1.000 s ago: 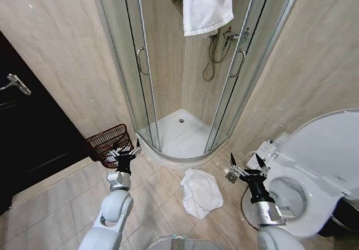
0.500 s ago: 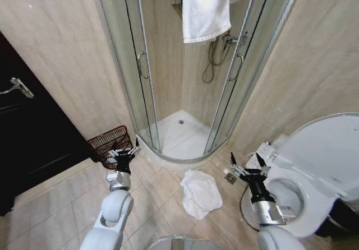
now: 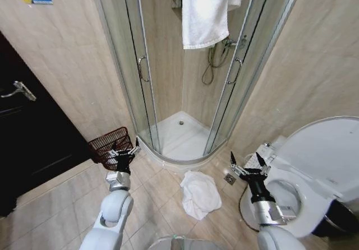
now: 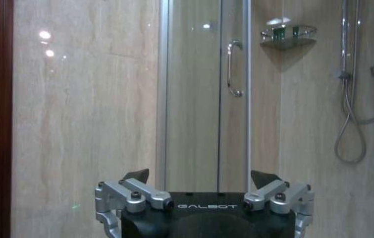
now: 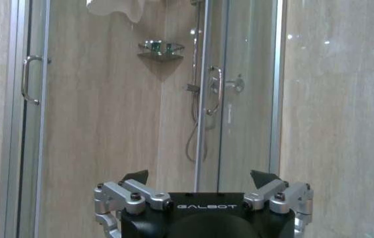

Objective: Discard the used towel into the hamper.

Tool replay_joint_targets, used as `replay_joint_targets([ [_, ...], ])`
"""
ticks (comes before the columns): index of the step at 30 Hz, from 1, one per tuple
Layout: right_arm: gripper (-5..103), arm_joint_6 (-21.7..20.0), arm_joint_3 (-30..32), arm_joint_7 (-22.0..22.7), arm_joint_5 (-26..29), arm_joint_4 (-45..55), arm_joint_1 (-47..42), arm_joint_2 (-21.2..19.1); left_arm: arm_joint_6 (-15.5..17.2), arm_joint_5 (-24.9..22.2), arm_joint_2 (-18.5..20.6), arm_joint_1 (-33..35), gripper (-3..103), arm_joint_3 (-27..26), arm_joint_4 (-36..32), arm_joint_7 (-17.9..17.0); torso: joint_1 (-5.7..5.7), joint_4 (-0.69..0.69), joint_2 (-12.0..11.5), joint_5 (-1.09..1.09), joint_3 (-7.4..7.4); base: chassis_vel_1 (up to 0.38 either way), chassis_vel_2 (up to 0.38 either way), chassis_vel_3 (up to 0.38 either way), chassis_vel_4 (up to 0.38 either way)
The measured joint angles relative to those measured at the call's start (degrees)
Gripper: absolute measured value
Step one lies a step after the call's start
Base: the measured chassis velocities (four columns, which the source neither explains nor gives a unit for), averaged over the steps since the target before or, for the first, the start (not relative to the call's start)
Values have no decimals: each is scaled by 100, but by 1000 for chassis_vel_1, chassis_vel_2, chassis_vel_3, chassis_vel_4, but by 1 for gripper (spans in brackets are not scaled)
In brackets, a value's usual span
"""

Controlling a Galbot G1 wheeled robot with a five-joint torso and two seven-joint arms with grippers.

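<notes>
The towel (image 3: pixel 200 193) lies crumpled on the floor between both arms. The hamper (image 3: pixel 108 144) stands far left by the wall. Left gripper (image 3: pixel 124 151) and right gripper (image 3: pixel 247 165) hover with fingers spread, empty.

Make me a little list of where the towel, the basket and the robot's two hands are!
towel on floor: crumpled white towel on the tiles, between the two arms, in front of the shower
hamper: by the wall, left of the shower
left gripper: open, raised, just in front of the hamper
right gripper: open, raised, beside the toilet
hanging towel: over the shower door
</notes>
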Motion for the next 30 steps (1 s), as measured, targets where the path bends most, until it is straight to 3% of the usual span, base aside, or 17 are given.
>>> replay_joint_targets([
  [18,100,-202,-27,13,-6,71,144,-8,12,-24,25,8,100,53,39,-13,257,0,560,0,300,0,0,0,0],
  [26,100,-433,63,223,243,174,411,-138,-220,-34,52,10,100,135,21,42,274,2,590,1,314,0,0,0,0],
  [30,100,-581,231,417,465,387,455,-220,-235,-42,72,-134,100,235,126,302,270,-2,579,0,307,0,0,0,0],
])
